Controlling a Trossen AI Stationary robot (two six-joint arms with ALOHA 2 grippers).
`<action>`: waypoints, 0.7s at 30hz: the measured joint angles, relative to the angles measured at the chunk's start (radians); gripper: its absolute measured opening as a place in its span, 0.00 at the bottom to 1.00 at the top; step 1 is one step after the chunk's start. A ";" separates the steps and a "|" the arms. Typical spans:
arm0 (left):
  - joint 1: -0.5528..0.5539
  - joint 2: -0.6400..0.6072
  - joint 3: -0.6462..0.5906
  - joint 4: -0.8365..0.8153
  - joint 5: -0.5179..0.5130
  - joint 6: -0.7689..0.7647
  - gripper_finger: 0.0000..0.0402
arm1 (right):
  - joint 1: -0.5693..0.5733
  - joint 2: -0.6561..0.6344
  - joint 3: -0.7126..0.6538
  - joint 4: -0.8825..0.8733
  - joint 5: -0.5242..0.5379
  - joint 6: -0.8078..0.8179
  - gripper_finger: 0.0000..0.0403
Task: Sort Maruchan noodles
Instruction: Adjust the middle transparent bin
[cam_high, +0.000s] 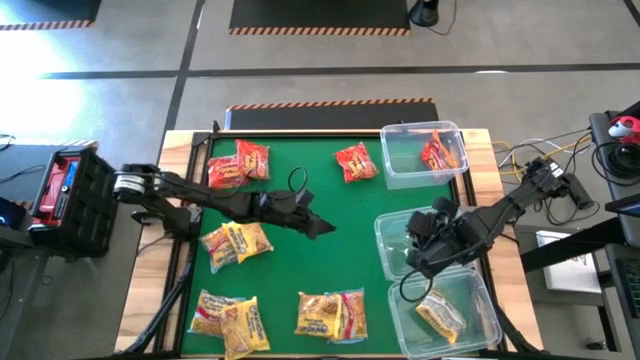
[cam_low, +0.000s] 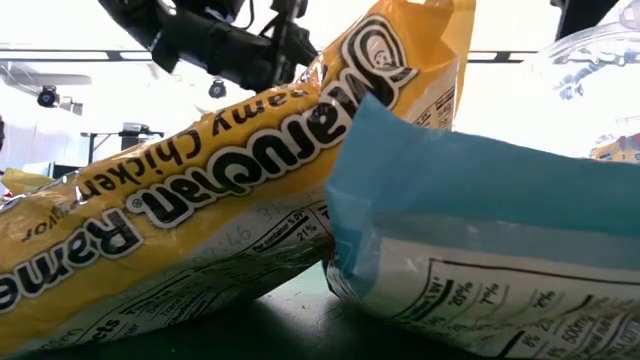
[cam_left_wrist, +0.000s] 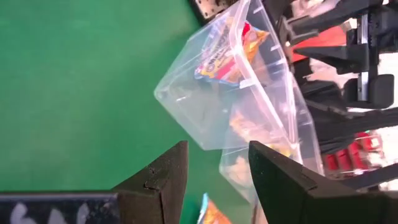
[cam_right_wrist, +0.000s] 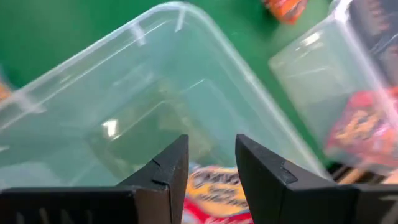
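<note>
yellow packet (cam_low: 180, 230) cropped, lettering upside-down (low view)

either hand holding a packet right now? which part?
Nothing held. Left hand is open over the green mat, empty. Right hand is open above the clear rectangular plastic bins, nothing between its fingers.

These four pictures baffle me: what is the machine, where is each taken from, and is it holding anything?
Two dark robot arms work at a green table. One picture looks straight down, one sits at table height behind two noodle packets, and two ride on the wrists. Red and yellow packets lie loose on the mat; three clear bins stand along the right side, the far one with a red packet, the near one with a yellow packet. The left gripper hovers mid-table, the right gripper over the middle bin. Both are open, holding nothing.
</note>
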 joint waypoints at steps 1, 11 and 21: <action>-0.001 0.017 0.002 0.014 0.005 -0.014 0.38 | -0.011 0.000 -0.002 -0.002 0.010 -0.023 0.30; -0.049 0.261 0.245 0.033 0.131 -0.015 0.38 | -0.111 0.000 -0.027 -0.010 0.015 -0.172 0.30; -0.060 0.457 0.537 -0.110 0.167 0.044 0.38 | -0.117 0.000 -0.074 -0.008 -0.019 -0.172 0.30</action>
